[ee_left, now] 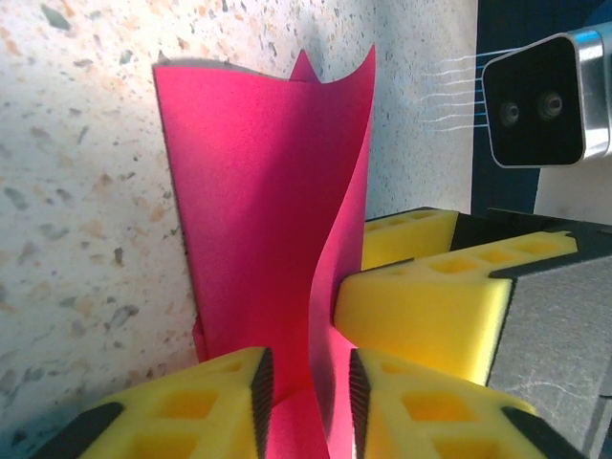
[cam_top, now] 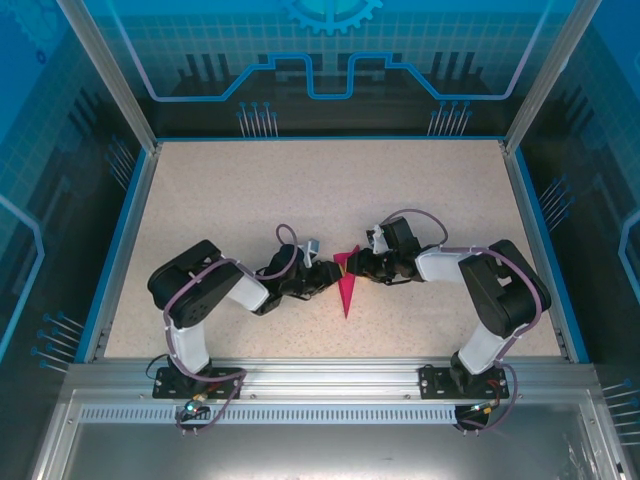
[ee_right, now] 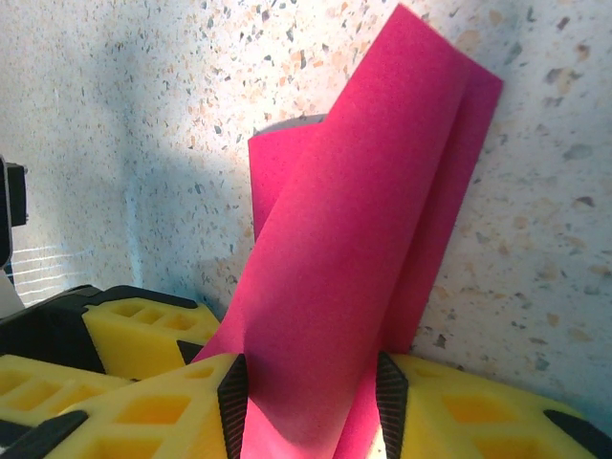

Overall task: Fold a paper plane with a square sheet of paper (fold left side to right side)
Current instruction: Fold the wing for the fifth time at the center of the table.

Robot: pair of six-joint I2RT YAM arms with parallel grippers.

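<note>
From above, the paper plane (cam_top: 347, 292) shows as a narrow magenta dart at the centre of the speckled desk (cam_top: 250, 200), its tip pointing toward the bottom of the frame. The left end effector (cam_top: 326, 277) reaches it from the left and the right end effector (cam_top: 360, 266) from the right, the two nearly meeting over its upper end. At that size the jaws cannot be read.

The left wrist view brings out what the top view misses. The paper stands upright off the desk, a broad flap in the upper middle of the frame and a curled edge running down into the slim gap between the left end effector's yellow fingers (ee_left: 225, 406) at the bottom. The jaws are narrow around the paper, but I cannot tell whether they press on it. Just right of centre sit the right end effector's yellow fingers (ee_left: 430, 306), touching the paper, with the right wrist camera (ee_left: 540, 96) at the upper right.

The right wrist view gives the other face: folded layers rise toward the upper right, and the right end effector's fingers (ee_right: 459, 411) at the bottom stand part open on either side of the bundle. The left end effector's fingers lie at the lower left.

Counted: one paper plane, two arms, two end effectors, four yellow fingers in each wrist view, one camera body
</note>
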